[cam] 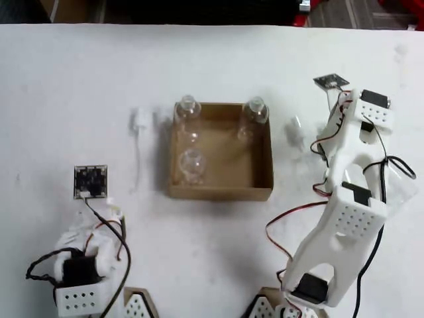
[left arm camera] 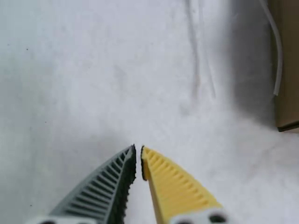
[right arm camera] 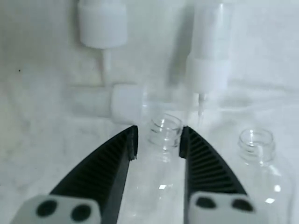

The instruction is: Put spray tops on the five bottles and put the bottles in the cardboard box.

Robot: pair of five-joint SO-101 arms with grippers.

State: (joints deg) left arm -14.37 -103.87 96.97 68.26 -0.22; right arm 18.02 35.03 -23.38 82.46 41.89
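The cardboard box (cam: pixel 265 189) sits mid-table with three clear uncapped bottles (cam: pixel 192 162) standing inside. One white spray top (cam: pixel 141 121) lies left of the box, another spray top (cam: pixel 295 130) lies to its right. My right gripper (right arm camera: pixel 159 142) has its black fingers against the sides of an open-necked clear bottle (right arm camera: pixel 165 132). A second bottle (right arm camera: pixel 256 140) stands beside it, and three spray tops (right arm camera: pixel 102 28) lie just beyond. My left gripper (left arm camera: pixel 138 151) is shut and empty, over bare table near a box corner (left arm camera: pixel 287 93).
The right arm (cam: pixel 351 132) stretches along the table's right side, close to the box's right wall. The left arm (cam: pixel 86 265) is folded at the front left. A thin white dip tube (left arm camera: pixel 278 51) lies against the box.
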